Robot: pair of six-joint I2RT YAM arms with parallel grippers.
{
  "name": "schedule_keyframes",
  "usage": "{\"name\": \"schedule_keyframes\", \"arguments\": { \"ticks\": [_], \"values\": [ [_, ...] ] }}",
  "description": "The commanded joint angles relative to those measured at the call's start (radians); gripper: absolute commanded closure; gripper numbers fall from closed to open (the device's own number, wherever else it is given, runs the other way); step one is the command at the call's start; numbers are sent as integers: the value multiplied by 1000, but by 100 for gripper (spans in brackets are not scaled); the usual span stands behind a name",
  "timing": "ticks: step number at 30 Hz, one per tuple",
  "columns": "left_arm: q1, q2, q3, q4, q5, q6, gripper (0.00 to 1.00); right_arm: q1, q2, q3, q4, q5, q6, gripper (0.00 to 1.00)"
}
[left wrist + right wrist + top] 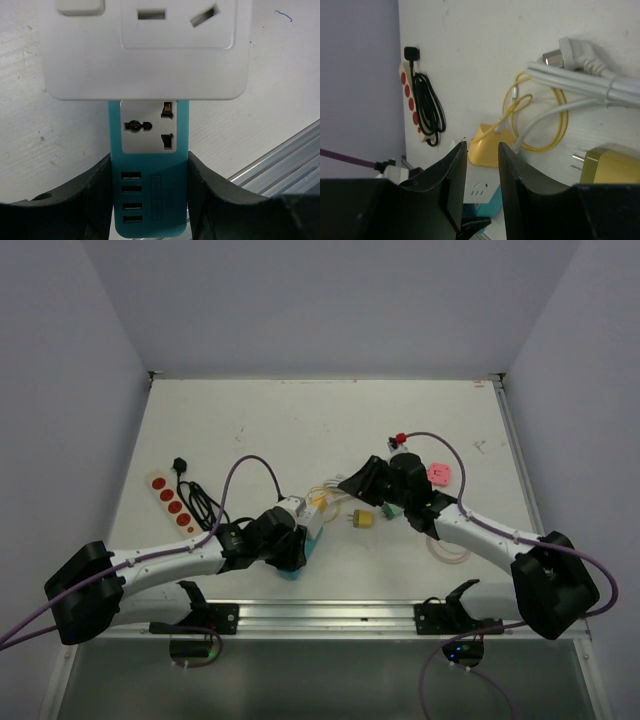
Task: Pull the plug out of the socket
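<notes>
Tabletop point(300, 430), white, holds a red-buttoned power strip point(172, 502) at its left side. Left gripper point(149, 165) has its jaws clenched on the 2 long sides of a teal power strip point(165, 200) near the front edge. White socket block point(145, 55) covers that strip's far end. Yellow plug point(485, 137) sits against the block's far side, whether fully seated I cannot tell, its yellow cable point(542, 148) looped beyond. Right gripper point(482, 150) hovers close to the plug, jaws slightly parted, grasping nothing
</notes>
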Motion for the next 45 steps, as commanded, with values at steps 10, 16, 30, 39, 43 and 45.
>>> {"name": "schedule_keyframes", "arguments": {
  "ticks": [10, 16, 30, 39, 43, 45],
  "values": [
    [3, -12, 49, 114, 19, 5, 100, 148, 81, -110, 212, 17, 89, 53],
    [3, -19, 47, 125, 29, 4, 100, 166, 132, -101, 258, 35, 112, 52],
    [3, -61, 21, 162, 43, 4, 100, 171, 214, -96, 353, 23, 169, 51],
    [3, -64, 14, 180, 43, 10, 100, 183, 219, -87, 362, 11, 183, 35],
    [3, -71, 14, 190, 45, 8, 100, 185, 236, -85, 369, 9, 189, 34],
    [3, -78, 14, 190, 43, 10, 100, 191, 244, -84, 375, 9, 195, 34]
  ]
}}
